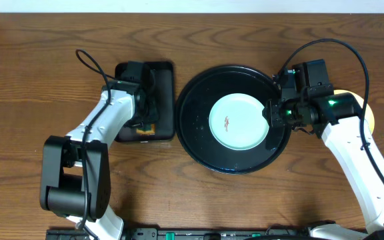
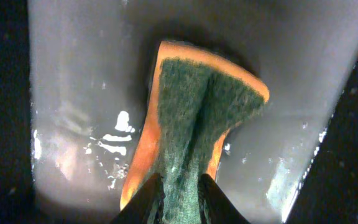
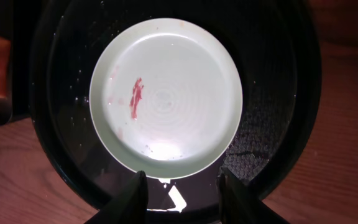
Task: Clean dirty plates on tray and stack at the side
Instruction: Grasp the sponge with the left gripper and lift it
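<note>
Bench (image 1: 39, 53), overhead: round black tray (image 1: 193, 123) sits right of centre, nearer the far edge. 1 mint plate (image 1: 240, 121) lies flat in its middle, reddish smear (image 1: 227, 123) just left of the plate's centre.

Right gripper (image 1: 272, 115) is over the tray's right side and the plate's right rim. My right wrist view: right gripper (image 3: 182, 196) has its 2 fingers (image 3: 132, 199) part open with nothing between them. The plate (image 3: 166, 99) lies just ahead. I cannot tell whether the fingertips touch its near rim. The smear (image 3: 135, 98) is a short vertical streak. Droplets dot the tray (image 3: 266, 124) floor.

Left gripper (image 1: 145, 123) hangs over the rectangular tray (image 1: 165, 87), just left of the round one. Left wrist view: left gripper (image 2: 182, 199) is closing on an orange sponge (image 2: 197, 106) at its near end, green scouring face up and creased along the middle. The rectangular tray (image 2: 79, 93) below it looks wet. The sponge (image 1: 147, 129) shows as a small orange patch from overhead.

A pale yellow plate (image 1: 371, 115) shows partly under my right arm, near the right edge.
</note>
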Controlling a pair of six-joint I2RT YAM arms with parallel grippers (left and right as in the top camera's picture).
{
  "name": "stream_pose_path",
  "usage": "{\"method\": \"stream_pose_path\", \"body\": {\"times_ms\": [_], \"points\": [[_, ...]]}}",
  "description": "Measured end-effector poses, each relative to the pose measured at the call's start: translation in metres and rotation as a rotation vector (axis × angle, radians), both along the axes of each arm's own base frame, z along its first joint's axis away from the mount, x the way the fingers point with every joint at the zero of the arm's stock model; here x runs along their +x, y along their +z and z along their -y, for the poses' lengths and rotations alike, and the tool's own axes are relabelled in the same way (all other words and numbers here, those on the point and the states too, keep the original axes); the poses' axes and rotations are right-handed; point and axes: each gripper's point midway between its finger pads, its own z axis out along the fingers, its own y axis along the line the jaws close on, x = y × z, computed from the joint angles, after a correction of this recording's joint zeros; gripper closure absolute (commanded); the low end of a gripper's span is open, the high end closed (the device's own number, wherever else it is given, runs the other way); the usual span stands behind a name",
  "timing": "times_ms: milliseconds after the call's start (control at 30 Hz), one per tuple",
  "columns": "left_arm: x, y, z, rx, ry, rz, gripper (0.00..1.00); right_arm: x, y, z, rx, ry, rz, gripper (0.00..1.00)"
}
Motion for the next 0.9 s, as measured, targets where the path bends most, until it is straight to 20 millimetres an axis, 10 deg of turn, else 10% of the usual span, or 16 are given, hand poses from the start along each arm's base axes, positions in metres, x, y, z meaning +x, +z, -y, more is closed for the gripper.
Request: {"method": "stream_pose_path", "body": {"times_ms": [500, 633, 900], "points": [[-0.005, -0.025, -0.002, -0.003, -0.01, 0.055, 0.93, 0.001, 0.001, 0.0, 0.001, 0.0, 0.006, 0.65], [-0.011, -0.016, -0.003, 0.011, -0.049, 0.01, 0.92, 0.009, 0.003, 0.0, -0.001, -0.011, 0.037, 0.78], [0.012, 0.087, 0.031, -0.185, -0.117, 0.259, 0.92, 0.017, -0.017, 0.005, -0.04, -0.03, -0.001, 0.69]]}}
